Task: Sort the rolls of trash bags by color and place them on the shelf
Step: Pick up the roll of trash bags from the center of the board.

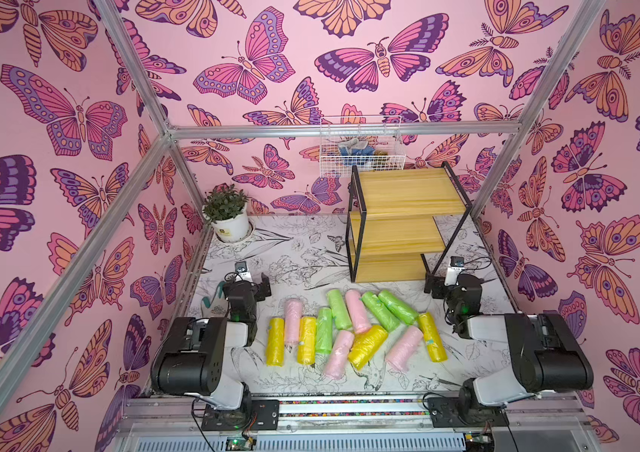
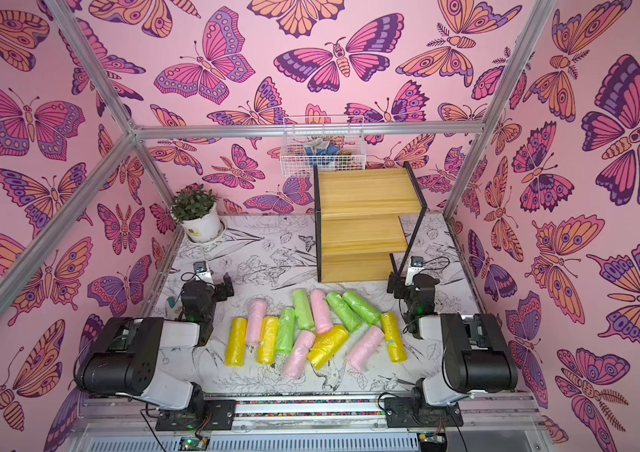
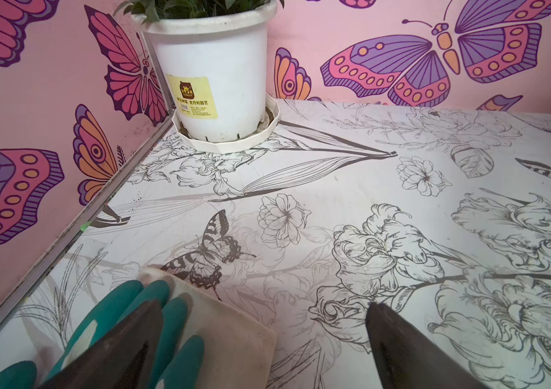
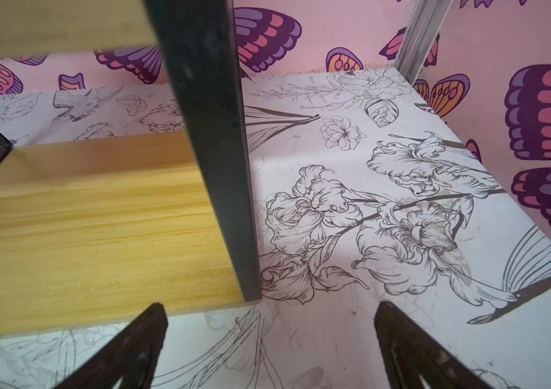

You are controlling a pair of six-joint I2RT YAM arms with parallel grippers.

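Several rolls of trash bags lie loose in a cluster on the table's front middle in both top views: yellow ones (image 1: 275, 340) (image 2: 393, 336), pale pink ones (image 1: 357, 317) and lime green ones (image 1: 381, 311). The shelf (image 1: 400, 231) (image 2: 365, 235), with its yellow boards bare, stands behind them at the back right. My left gripper (image 1: 247, 283) (image 3: 264, 304) hangs open and empty left of the cluster. My right gripper (image 1: 452, 281) (image 4: 270, 305) is open and empty by the front right leg of the shelf (image 4: 82, 219). Neither wrist view shows any roll.
A grey-and-green work glove (image 3: 122, 320) (image 1: 208, 303) lies under my left gripper's outer finger. A potted plant in a white pot (image 1: 232, 227) (image 3: 213, 84) stands in the back left corner. A white wire basket (image 1: 361, 146) hangs on the back wall above the shelf.
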